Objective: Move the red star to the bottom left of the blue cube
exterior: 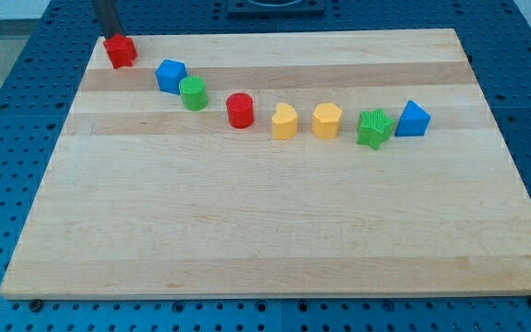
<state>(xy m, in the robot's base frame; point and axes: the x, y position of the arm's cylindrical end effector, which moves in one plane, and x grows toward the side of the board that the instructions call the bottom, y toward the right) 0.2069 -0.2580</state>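
One rod, no jaws, so the end effector grips nothing; my tip (111, 35) sits at the top edge of the red star (120, 50), apparently touching it; star lies at the bench's (265, 231) top-left corner, up and to the view's left of the blue cube (171, 75); green cylinder (193, 93) just below-right of the cube; remaining blocks trail off to the view's right. Judgement: early pushing step; next move calls for driving the star toward the view's bottom, keeping left of the cube, without nudging it.
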